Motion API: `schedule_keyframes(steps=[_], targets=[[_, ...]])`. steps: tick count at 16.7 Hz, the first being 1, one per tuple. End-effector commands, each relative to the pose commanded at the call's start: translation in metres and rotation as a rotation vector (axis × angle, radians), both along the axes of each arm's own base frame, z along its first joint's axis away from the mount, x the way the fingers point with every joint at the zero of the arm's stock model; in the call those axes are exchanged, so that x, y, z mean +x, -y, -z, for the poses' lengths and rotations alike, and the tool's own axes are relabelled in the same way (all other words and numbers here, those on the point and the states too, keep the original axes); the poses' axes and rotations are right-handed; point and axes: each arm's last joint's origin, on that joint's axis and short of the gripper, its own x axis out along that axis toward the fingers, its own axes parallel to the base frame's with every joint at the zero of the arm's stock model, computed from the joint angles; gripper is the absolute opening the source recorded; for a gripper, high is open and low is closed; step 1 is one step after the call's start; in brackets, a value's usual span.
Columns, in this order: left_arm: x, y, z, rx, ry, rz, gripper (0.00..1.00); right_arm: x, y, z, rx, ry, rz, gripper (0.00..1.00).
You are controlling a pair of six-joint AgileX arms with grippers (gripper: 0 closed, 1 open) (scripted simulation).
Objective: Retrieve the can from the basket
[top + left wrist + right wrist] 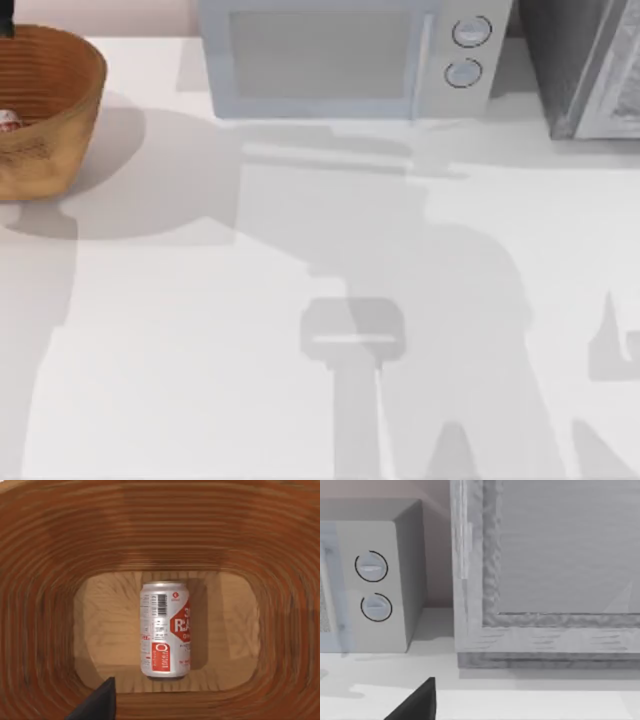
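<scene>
The basket (50, 110) stands at the table's far left back corner, tan-brown and woven, partly cut off by the top view's left edge. The can (6, 120) peeks out inside it. In the left wrist view the can (165, 630) lies on its side on the basket's flat floor, silver with red and white label print, ringed by the ribbed orange-brown wall (45, 605). My left gripper (97, 705) hangs above the basket's opening, looking straight down at the can and apart from it. My right gripper (417, 702) faces the cabinet at the table's back right.
A grey microwave (340, 60) with two round knobs stands along the back edge. A grey cabinet (590, 65) sits at the back right corner. Arm shadows fall across the white tabletop (200, 350) in the middle and right.
</scene>
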Motion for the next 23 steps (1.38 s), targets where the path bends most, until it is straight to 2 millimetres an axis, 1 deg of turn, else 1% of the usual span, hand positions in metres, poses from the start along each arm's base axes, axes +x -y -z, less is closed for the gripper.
schedule_keyframes(steps=[2,4,6,8,11,15,16,18,20,23], targets=[[0.023,-0.008,0.028,-0.013,-0.087,0.006,1.0,0.0,0.0,0.0,0.0,0.0,0.0,1.0],[0.039,-0.016,0.055,-0.026,-0.165,0.011,1.0,0.0,0.0,0.0,0.0,0.0,0.0,1.0],[0.048,-0.022,0.078,-0.037,-0.232,0.014,1.0,0.0,0.0,0.0,0.0,0.0,0.0,1.0],[0.053,-0.026,0.096,-0.046,-0.283,0.017,1.0,0.0,0.0,0.0,0.0,0.0,0.0,1.0],[0.056,-0.029,0.107,-0.051,-0.316,0.018,1.0,0.0,0.0,0.0,0.0,0.0,0.0,1.0],[0.056,-0.029,0.107,-0.051,-0.316,0.018,1.0,0.0,0.0,0.0,0.0,0.0,0.0,1.0],[0.056,-0.026,0.108,-0.05,-0.319,0.024,1.0,0.0,0.0,0.0,0.0,0.0,0.0,1.0],[0.057,-0.027,0.111,-0.051,-0.315,0.019,1.0,0.0,0.0,0.0,0.0,0.0,0.0,1.0],[0.059,-0.026,0.122,-0.05,-0.311,0.018,1.0,0.0,0.0,0.0,0.0,0.0,0.0,1.0],[0.061,-0.024,0.151,-0.052,-0.32,0.019,1.0,0.0,0.0,0.0,0.0,0.0,0.0,1.0]])
